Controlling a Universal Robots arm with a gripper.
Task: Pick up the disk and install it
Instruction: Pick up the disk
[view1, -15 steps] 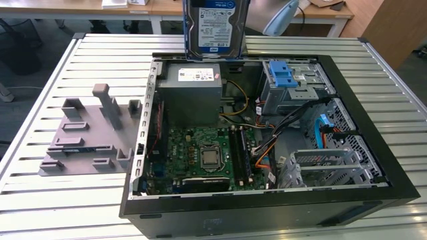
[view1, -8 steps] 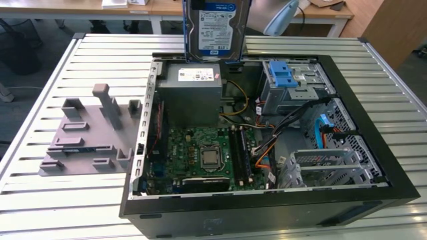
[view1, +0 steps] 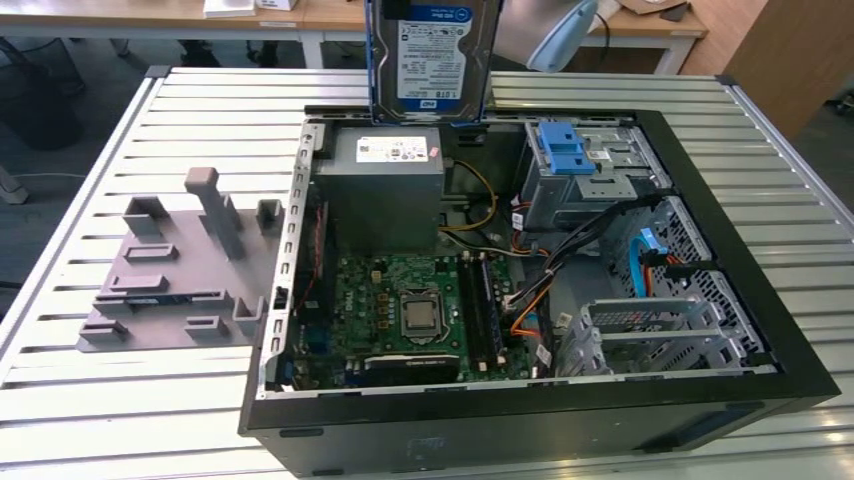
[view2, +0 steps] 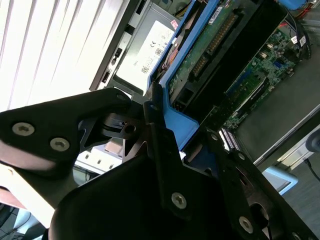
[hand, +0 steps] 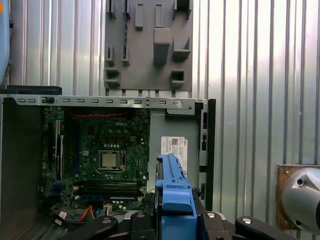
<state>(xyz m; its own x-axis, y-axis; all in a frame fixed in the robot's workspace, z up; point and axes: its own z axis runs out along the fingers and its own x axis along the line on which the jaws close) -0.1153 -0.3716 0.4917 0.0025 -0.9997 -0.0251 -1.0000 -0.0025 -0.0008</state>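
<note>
At the top centre of the exterior view, the disk (view1: 434, 55) hangs upright in the air with its white-and-blue label facing the camera. Its blue carrier frame runs down both sides, and its upper part is cut off by the frame edge. Its lower edge sits over the back rim of the open computer case (view1: 534, 425), just above the power-supply box (view1: 387, 185), and touches neither.

The second wrist view gives the other face: the disk (view2: 212, 45) shows its green circuit board and connector edge. There the gripper (view2: 182, 137) is clamped on the blue carrier, one black finger (view2: 155, 125) pressed against each side. In the first wrist view the disk (hand: 172, 185) is seen edge-on as a blue strip, with the gripper (hand: 175, 220) closed narrowly around it.

Below the disk in that view lie the motherboard (hand: 107, 155) and the stickered power-supply box (hand: 175, 137), with the grey fixture plate (hand: 150, 45) beyond the case wall.

The exterior view adds the rest of the case. A grey cage with a blue latch (view1: 574, 160) stands at the upper right of the interior. Orange and blue cables (view1: 654, 260) run below it, and the motherboard (view1: 414, 310) lies at lower centre. The fixture plate (view1: 174, 270) lies on the slatted table (view1: 107, 410) at the exterior view's left, just beside the case.
</note>
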